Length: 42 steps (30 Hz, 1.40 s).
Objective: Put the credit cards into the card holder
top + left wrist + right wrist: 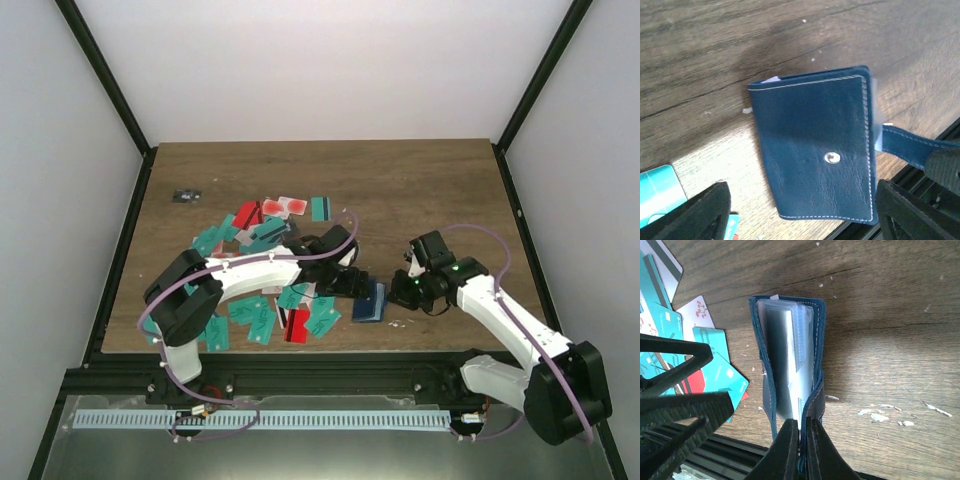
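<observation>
Beside the card holder (370, 300), on its left-arm side, the credit cards (262, 312) lie scattered on the table (430, 190), with more beyond them. The task looks far from done: nearly every card remains outside, and whether any sits in the holder's clear sleeves (787, 360) cannot be told. The holder stands on edge, slightly gaping. The right gripper (801, 422) is clenched on the holder's strap, propping it up. The left gripper (803, 195) is released, its fingers spread wide to either side of the holder, gripping nothing; whether one grazes the leather is unclear.
</observation>
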Each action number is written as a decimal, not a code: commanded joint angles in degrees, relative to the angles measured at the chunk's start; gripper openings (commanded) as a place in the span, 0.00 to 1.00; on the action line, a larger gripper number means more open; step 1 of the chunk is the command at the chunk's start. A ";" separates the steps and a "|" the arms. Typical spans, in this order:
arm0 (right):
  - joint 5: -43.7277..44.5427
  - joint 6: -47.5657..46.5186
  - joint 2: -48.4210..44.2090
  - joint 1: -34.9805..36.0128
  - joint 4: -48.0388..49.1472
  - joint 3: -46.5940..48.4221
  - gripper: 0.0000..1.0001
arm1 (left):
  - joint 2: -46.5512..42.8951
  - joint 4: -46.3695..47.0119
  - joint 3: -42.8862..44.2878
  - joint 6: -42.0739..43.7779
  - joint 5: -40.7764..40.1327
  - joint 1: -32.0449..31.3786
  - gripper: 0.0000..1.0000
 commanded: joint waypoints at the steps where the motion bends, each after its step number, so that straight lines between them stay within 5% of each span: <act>1: 0.18 -1.24 -1.65 0.31 -0.41 2.11 0.01 | -2.21 -3.95 2.95 2.86 -4.84 -2.22 0.84; 6: -0.78 -1.90 -2.85 0.29 -1.02 2.62 0.01 | -1.12 -4.20 5.98 3.09 -5.04 -5.69 0.94; 16: 1.10 -1.65 -4.20 0.33 -2.80 2.83 0.01 | 6.43 -11.51 13.49 4.29 -10.64 -7.98 0.90; 32: 6.44 -1.02 -3.21 0.26 -5.65 2.83 0.01 | 0.43 -11.31 3.55 2.44 -20.07 -6.90 0.44; 38: 7.50 -0.39 -0.30 -0.36 -4.52 2.69 0.01 | -1.96 -4.68 -2.37 1.24 -16.76 -4.92 0.29; 42: 7.20 -0.46 1.85 -2.05 -2.53 2.26 0.01 | -1.01 -1.71 -4.65 -1.35 -13.91 -3.54 0.10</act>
